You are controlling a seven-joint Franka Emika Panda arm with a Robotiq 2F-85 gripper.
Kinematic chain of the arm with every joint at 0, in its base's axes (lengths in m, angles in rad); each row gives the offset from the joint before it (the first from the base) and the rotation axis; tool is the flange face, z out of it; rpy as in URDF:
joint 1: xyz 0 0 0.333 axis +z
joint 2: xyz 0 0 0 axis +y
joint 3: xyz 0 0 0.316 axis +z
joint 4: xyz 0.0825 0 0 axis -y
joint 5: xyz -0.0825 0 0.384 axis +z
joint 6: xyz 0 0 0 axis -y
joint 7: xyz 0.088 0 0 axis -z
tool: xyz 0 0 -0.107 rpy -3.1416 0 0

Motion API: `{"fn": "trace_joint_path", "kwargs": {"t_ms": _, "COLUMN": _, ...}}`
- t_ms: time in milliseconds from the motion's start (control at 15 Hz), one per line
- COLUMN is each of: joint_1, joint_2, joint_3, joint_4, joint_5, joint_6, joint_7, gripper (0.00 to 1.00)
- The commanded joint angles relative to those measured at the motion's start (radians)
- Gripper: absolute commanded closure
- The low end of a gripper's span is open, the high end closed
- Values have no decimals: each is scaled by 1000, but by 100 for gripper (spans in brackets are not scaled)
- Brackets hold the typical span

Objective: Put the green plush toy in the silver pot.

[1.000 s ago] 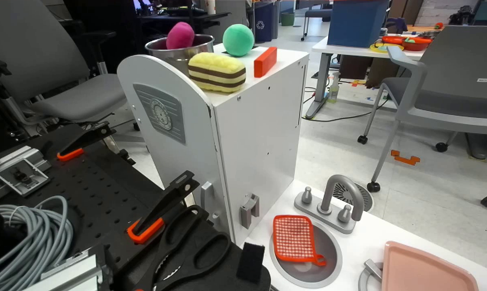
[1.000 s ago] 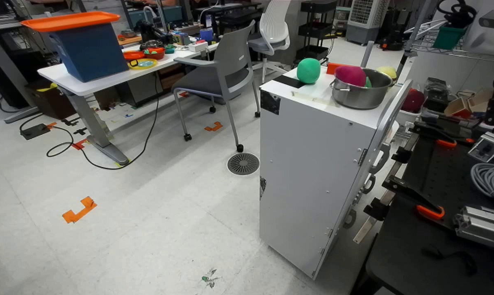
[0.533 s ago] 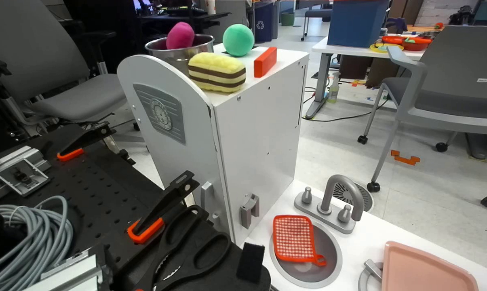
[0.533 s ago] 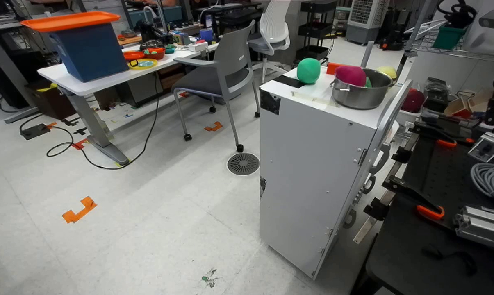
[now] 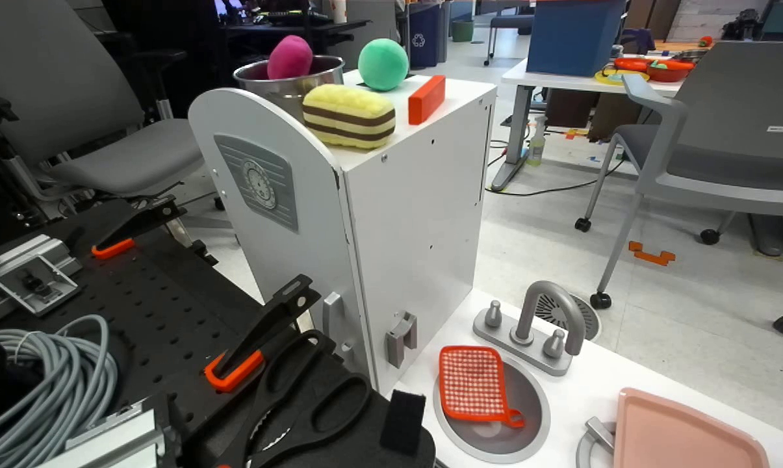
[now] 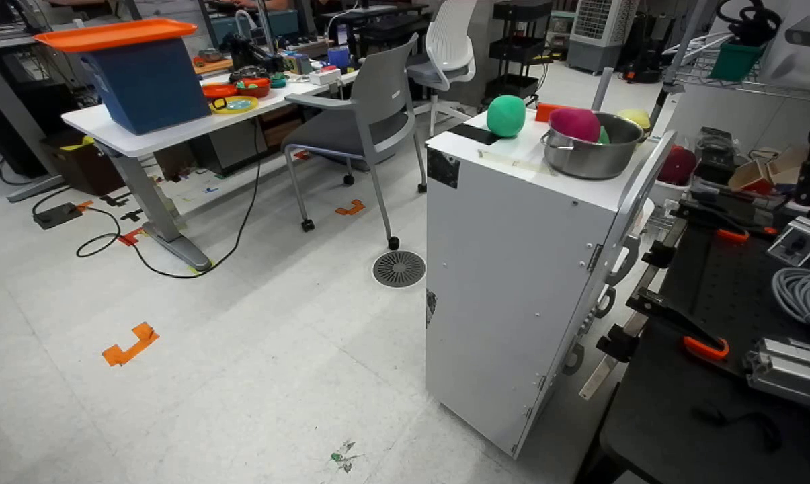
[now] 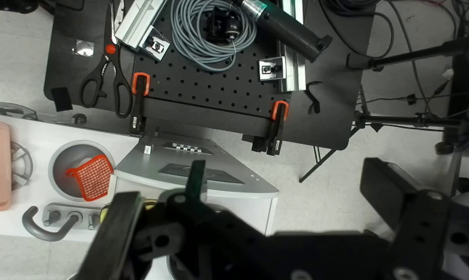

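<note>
Green plush toy (image 6: 506, 115) on white cabinet (image 6: 505, 235), near silver pot (image 6: 587, 160), lower than and well apart from the wide-spread claw (image 7: 265, 190)

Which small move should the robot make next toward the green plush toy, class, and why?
Probably bring the open end effector above the green plush toy before lowering. In both exterior views the toy rests on the white cabinet, outside the silver pot, but I cannot make it out in the wrist view, so lowering now could miss.
</note>
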Motion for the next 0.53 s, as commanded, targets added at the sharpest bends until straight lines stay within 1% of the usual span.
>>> {"fn": "trace_joint_path", "kwargs": {"t_ms": 0, "joint_1": -15, "joint_2": 1, "joint_3": 12, "joint_4": 2, "joint_5": 4, "joint_6": -2, "joint_7": -5, "gripper": 0}}
{"fn": "trace_joint_path", "kwargs": {"t_ms": 133, "joint_1": -15, "joint_2": 1, "joint_3": 12, "joint_4": 2, "joint_5": 4, "joint_6": -2, "joint_7": -5, "gripper": 0}}
{"fn": "trace_joint_path", "kwargs": {"t_ms": 267, "joint_1": -37, "joint_2": 21, "joint_3": -12, "joint_4": 44, "joint_5": 21, "joint_6": -8, "joint_7": 13, "gripper": 0}}
{"fn": "trace_joint_path", "kwargs": {"t_ms": 467, "joint_1": -79, "joint_2": 61, "joint_3": -29, "joint_4": 103, "joint_5": 4, "joint_6": 31, "joint_7": 45, "gripper": 0}}
